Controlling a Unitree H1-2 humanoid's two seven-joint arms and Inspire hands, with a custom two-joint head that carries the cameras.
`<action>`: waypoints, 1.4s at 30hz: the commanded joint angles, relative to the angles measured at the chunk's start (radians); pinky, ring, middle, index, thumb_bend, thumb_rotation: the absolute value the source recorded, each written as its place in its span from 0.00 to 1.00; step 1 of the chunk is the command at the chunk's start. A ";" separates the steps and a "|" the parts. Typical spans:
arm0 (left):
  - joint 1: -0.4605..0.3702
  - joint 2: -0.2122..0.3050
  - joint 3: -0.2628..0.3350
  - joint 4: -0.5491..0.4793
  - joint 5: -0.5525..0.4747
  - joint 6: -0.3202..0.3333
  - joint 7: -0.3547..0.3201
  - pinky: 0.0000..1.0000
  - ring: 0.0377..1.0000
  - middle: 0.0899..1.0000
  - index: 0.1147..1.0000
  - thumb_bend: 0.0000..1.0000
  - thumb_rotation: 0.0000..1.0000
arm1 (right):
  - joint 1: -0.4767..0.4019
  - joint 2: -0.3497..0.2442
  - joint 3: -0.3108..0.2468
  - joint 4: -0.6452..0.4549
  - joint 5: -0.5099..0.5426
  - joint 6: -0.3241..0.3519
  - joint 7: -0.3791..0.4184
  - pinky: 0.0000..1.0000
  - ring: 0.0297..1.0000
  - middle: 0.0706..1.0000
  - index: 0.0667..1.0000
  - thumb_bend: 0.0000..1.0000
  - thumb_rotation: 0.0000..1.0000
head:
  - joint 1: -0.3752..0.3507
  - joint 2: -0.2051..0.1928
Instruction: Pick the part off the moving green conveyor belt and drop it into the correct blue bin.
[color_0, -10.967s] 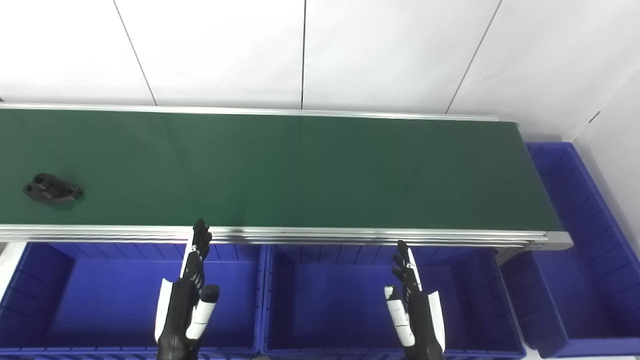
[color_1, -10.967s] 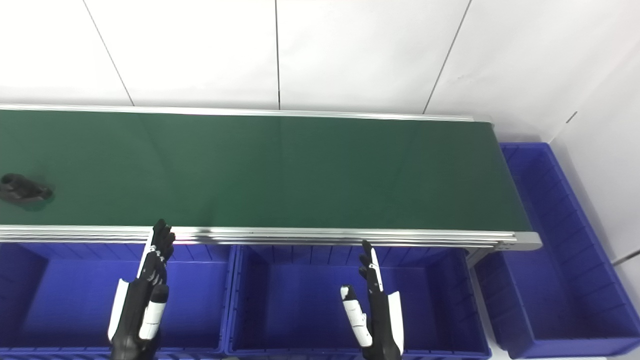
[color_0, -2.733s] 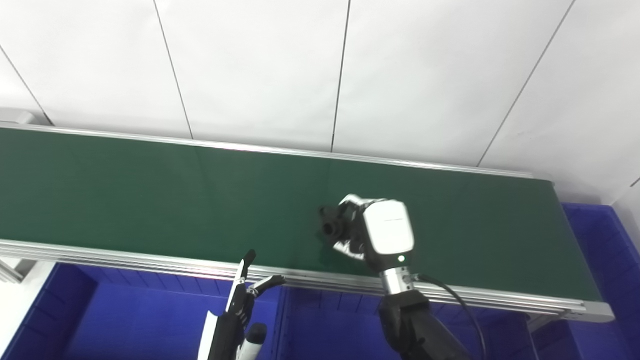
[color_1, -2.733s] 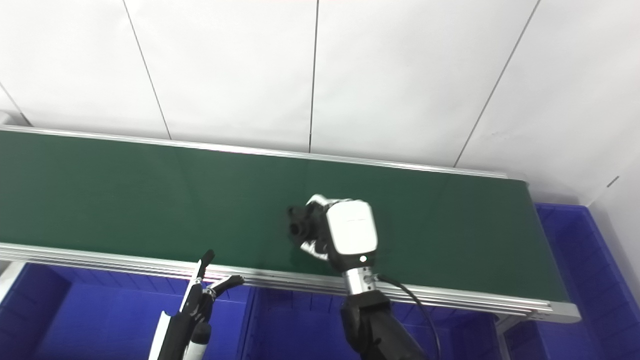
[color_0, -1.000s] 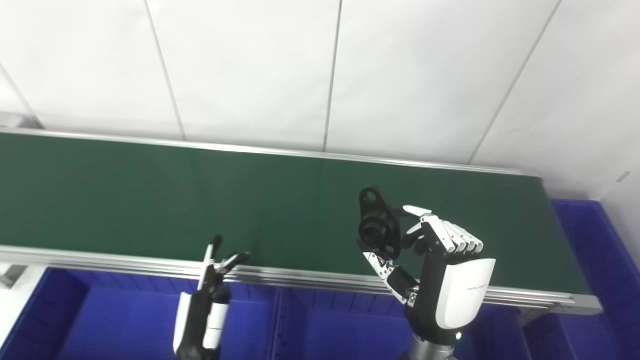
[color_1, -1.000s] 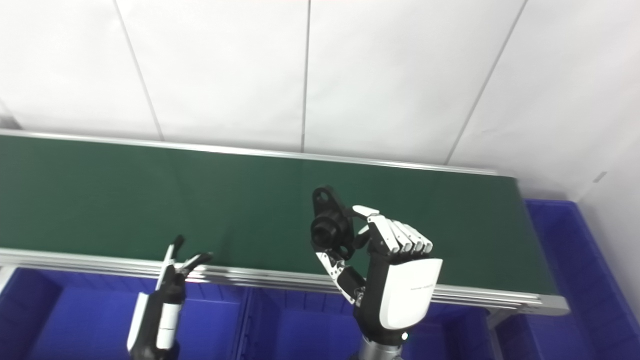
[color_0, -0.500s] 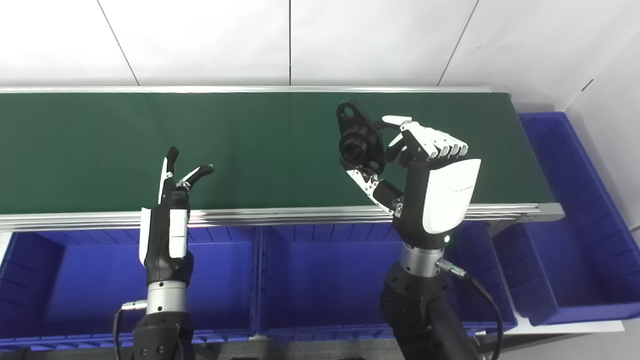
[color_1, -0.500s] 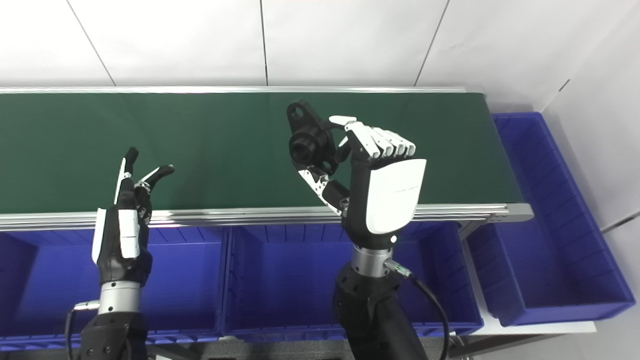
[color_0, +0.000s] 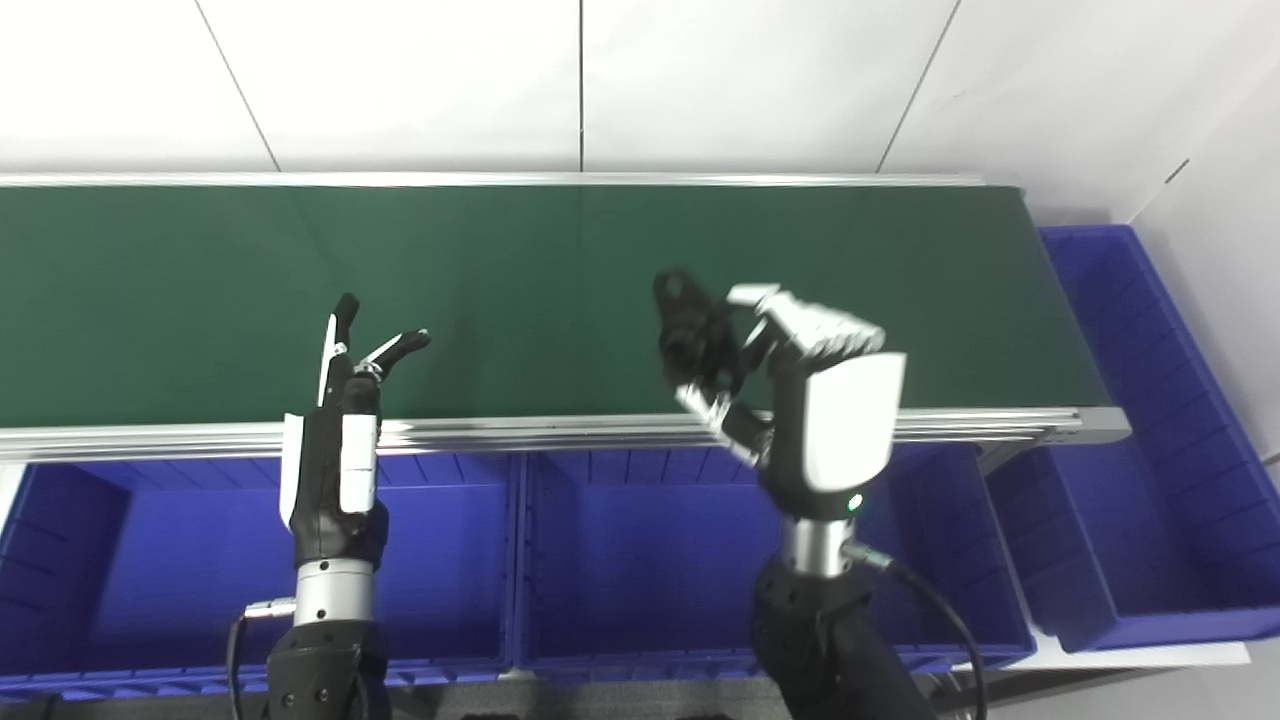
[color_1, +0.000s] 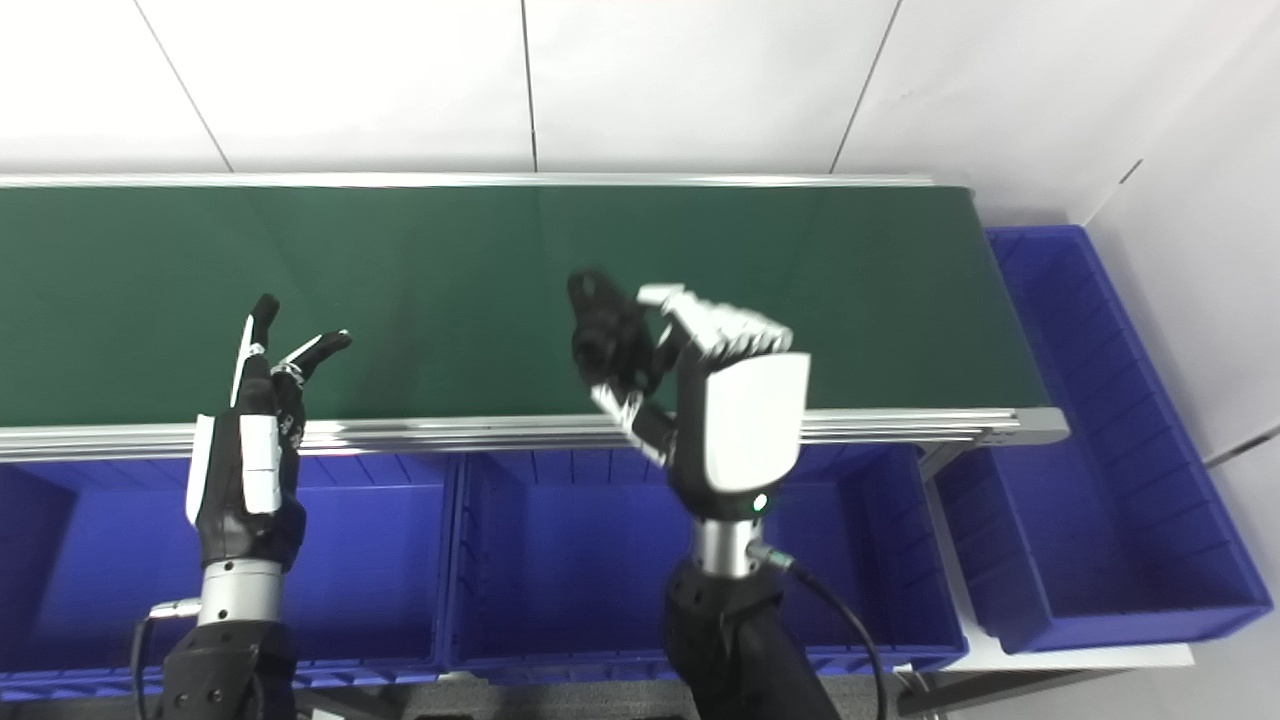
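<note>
Lowered toward the middle bin (color_0: 640, 540), right hand (color_0: 800, 400) pinches part (color_0: 690, 335).

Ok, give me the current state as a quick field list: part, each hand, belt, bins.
part: black part, held up off the belt, image blurred
right hand: right hand shut on the part, raised above the belt's near edge
left hand: left hand open, holding nothing
belt: green conveyor belt, nothing lying on it in view
bins: left blue bin, middle blue bin, end blue bin; no parts visible inside
</note>
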 joint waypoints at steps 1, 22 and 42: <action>-0.002 -0.010 0.000 -0.040 0.014 -0.034 0.005 1.00 0.84 0.72 1.00 0.61 0.98 | -0.012 -0.012 0.015 0.030 0.003 -0.050 -0.034 0.09 0.10 0.17 0.45 0.50 0.15 | 0.002 -0.001; -0.010 -0.032 -0.001 -0.016 0.019 -0.053 0.009 1.00 0.84 0.72 1.00 0.53 0.99 | -0.020 -0.076 0.102 0.295 0.090 -0.077 0.025 0.10 0.11 0.17 0.45 0.51 0.14 | 0.017 -0.022; -0.012 -0.043 0.002 0.001 0.021 -0.068 0.006 1.00 0.86 0.72 1.00 0.58 0.98 | -0.027 -0.084 0.140 0.413 0.116 -0.030 0.134 0.51 0.56 0.59 0.70 1.00 0.56 | 0.027 -0.037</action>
